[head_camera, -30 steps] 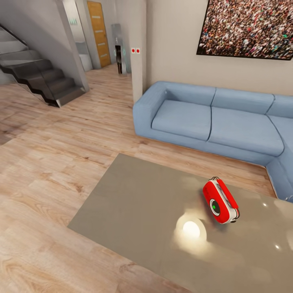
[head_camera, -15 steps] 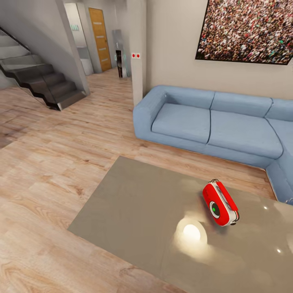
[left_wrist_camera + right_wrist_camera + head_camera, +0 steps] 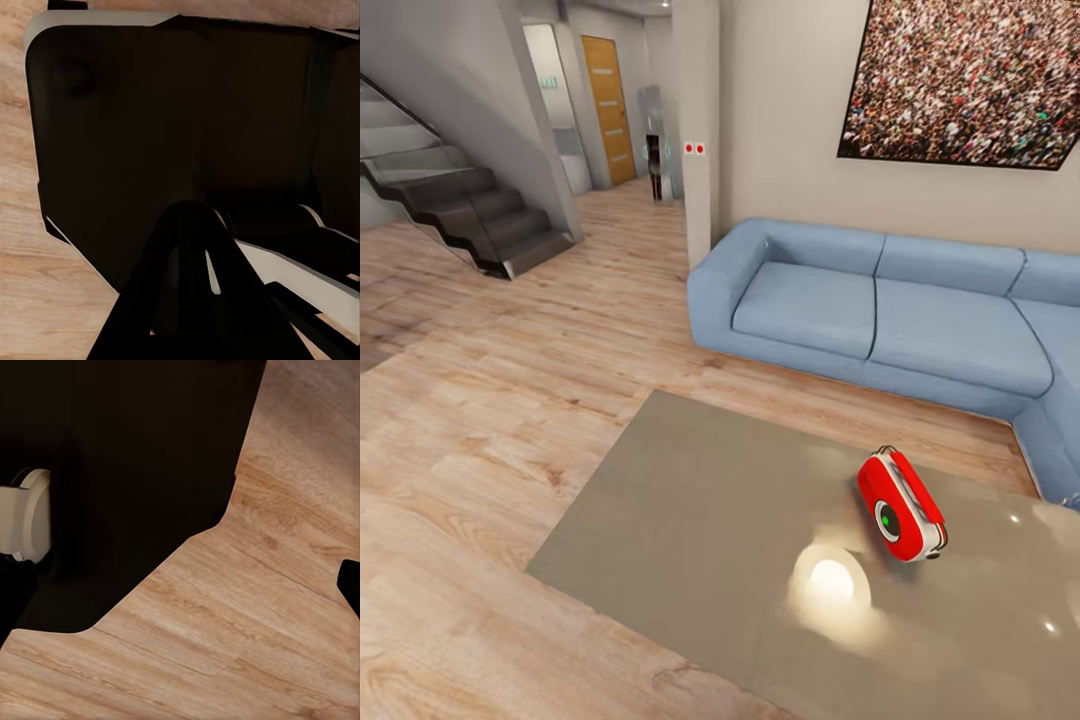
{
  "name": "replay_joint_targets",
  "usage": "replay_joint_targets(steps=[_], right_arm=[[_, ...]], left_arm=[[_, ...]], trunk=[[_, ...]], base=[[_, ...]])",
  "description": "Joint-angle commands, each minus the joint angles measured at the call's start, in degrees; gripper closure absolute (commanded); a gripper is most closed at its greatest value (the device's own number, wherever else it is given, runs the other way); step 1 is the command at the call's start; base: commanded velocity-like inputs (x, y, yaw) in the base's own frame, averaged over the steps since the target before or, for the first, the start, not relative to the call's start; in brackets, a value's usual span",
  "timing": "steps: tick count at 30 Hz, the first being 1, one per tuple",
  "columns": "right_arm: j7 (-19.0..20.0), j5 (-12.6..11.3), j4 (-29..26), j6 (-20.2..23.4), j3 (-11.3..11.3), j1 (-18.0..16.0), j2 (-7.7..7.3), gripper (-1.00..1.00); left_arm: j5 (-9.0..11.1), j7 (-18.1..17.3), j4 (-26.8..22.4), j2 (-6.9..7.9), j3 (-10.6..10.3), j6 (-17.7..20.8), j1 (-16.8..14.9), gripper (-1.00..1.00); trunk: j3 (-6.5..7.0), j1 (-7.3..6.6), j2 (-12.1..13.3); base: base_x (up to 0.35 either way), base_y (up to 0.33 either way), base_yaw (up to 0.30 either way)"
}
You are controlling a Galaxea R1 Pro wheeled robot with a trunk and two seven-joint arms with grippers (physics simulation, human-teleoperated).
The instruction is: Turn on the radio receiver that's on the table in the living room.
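My fingers (image 3: 187, 300): L wrist view has dark prongs close together over the dark base, w/ wood floor (image 3: 22, 285) beside; can't tell wide or narrow. R wrist view: floor + dark body, R fingers' state unknown. Head view: radio receiver (image 3: 901, 504) tilted on the table (image 3: 690, 520), right part, near blue sofa (image 3: 880, 310).

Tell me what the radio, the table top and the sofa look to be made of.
Radio receiver: glossy red shell with pale trim, likely plastic. Table: smooth grey-brown top mirroring a lamp glare, maybe glass or lacquer. Sofa: matte blue, soft padded cushions, probably fabric.
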Motion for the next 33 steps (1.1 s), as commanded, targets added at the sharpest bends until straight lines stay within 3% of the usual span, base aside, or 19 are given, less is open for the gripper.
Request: replay_joint_targets(steps=[1, 24, 33], right_arm=[[0.0, 0.0, 0.0, 0.0, 0.0, 0.0, 0.0, -1.0], [0.0, 0.0, 0.0, 0.2, 0.0, 0.0, 0.01, -1.0], [0.0, 0.2, 0.0, 0.4, 0.1, 0.0, -0.13, -1.0]], left_arm=[[0.0, 0.0, 0.0, 0.0, 0.0, 0.0, 0.0, 1.0], [0.0, 0.0, 0.0, 0.0, 0.0, 0.0, 0.0, 1.0], [0.0, 0.0, 0.0, 0.0, 0.0, 0.0, 0.0, 1.0]], trunk=[[0.09, 0.0, 0.0], [2.11, 0.0, 0.0], [2.29, 0.0, 0.0]], base=[[0.0, 0.0, 0.0], [0.0, 0.0, 0.0], [0.0, 0.0, 0.0]])
